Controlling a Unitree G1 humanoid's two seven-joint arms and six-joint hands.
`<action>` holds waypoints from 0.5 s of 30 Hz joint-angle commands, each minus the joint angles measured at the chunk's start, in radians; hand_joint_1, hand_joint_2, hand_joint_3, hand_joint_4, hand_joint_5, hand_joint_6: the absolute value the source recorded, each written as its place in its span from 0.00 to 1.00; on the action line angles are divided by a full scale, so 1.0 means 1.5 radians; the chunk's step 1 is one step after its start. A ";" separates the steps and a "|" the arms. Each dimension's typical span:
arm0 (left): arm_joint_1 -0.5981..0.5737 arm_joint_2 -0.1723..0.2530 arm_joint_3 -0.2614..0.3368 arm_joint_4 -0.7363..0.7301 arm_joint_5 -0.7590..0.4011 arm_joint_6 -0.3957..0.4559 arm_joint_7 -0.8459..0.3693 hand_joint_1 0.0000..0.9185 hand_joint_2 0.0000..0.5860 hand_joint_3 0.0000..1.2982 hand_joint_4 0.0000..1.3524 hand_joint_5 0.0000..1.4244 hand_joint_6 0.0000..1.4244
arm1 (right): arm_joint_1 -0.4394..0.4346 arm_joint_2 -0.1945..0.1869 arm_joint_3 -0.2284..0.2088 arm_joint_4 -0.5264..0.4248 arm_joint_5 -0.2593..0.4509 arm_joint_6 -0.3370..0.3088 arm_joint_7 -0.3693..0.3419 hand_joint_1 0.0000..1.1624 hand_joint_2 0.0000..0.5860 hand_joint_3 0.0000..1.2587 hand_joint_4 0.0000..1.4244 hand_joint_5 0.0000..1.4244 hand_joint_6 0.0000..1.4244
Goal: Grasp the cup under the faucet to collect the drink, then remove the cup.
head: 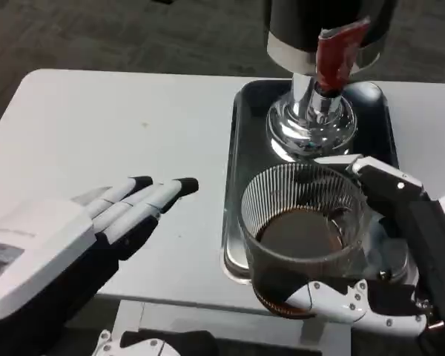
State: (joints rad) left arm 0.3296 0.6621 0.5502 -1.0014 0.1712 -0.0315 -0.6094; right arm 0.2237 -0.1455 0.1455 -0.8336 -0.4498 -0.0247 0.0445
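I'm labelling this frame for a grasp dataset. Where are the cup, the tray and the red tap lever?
cup (300, 194): head view, on its ribbed clear wall.
tray (234, 170): head view, on its left rim.
red tap lever (335, 55): head view, mid-lever.

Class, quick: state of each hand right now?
Left hand: open, fingers extended, holding nothing.
Right hand: holding the cup of dark drink.

One cup (302, 230), one tray (237, 170), one dispenser (315, 81), two hands.
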 commanded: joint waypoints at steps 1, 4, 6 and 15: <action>0.015 0.000 0.015 -0.010 0.005 -0.002 -0.011 0.00 0.15 0.02 0.00 0.00 0.03 | -0.006 0.005 0.005 -0.018 0.008 -0.021 0.002 0.79 0.23 0.81 0.83 0.95 1.00; 0.018 0.001 0.017 -0.008 0.003 -0.007 -0.014 0.00 0.15 0.02 0.00 0.00 0.03 | -0.006 0.005 0.004 -0.018 0.008 -0.021 0.004 0.79 0.23 0.81 0.84 0.95 1.00; 0.019 0.002 0.016 -0.006 0.000 -0.012 -0.015 0.00 0.15 0.02 0.00 0.00 0.03 | -0.007 0.005 0.003 -0.018 0.008 -0.020 0.005 0.79 0.23 0.81 0.84 0.95 1.00; 0.017 0.007 0.010 0.001 0.006 -0.031 -0.021 0.00 0.15 0.02 0.00 0.00 0.03 | -0.005 0.001 -0.007 -0.022 0.012 -0.017 0.015 0.79 0.23 0.82 0.84 0.96 1.00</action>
State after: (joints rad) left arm 0.3421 0.6637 0.5667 -1.0018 0.1713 -0.0597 -0.6245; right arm 0.2209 -0.1475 0.1362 -0.8336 -0.4490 -0.0247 0.0637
